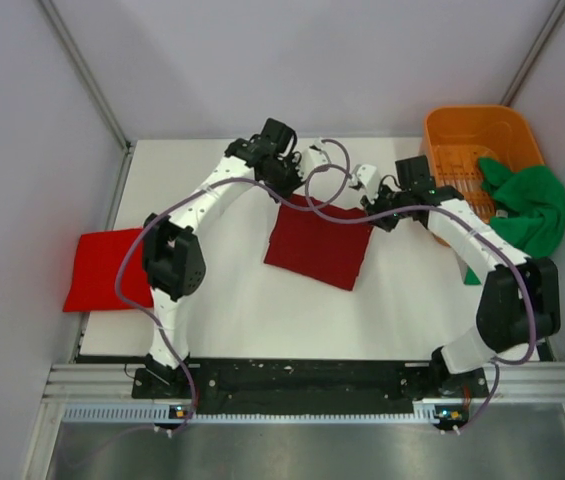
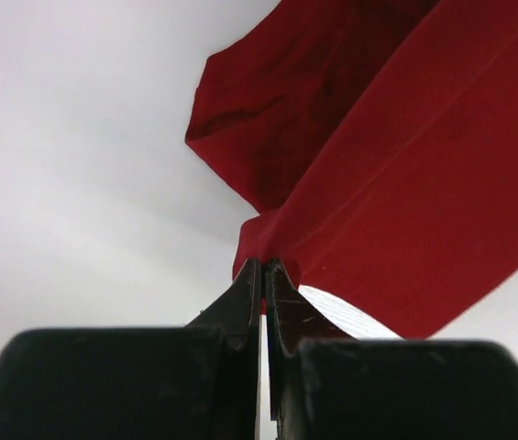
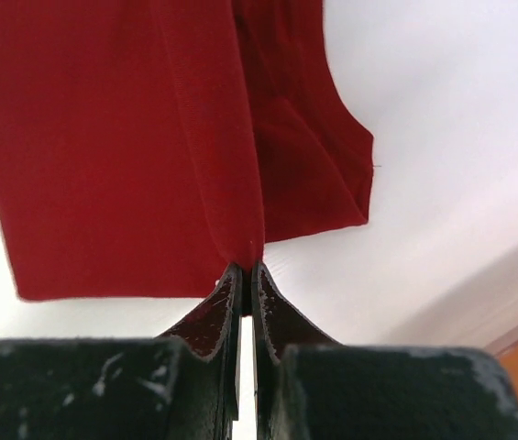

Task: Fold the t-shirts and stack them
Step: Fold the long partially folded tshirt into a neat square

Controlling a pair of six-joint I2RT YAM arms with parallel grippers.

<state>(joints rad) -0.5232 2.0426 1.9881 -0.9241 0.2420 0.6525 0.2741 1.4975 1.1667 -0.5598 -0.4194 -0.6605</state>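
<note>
Tightly pinched, maroon t-shirt (image 1: 317,245), both pincers (image 2: 263,266) (image 3: 247,267)

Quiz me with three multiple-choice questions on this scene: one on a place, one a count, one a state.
1. Where is the green t-shirt?
A. draped over the rim of the orange basket
B. flat at the table's centre
C. at the table's left edge

2. How many t-shirts show?
A. two
B. three
C. four

3. The left gripper and right gripper are:
A. both open
B. both shut on the maroon t-shirt
C. only one shut

Answers:
1 A, it hangs over the basket at the right.
2 B, green, maroon and a bright red t-shirt at the left.
3 B, each wrist view shows maroon cloth pinched between closed fingers.
</note>
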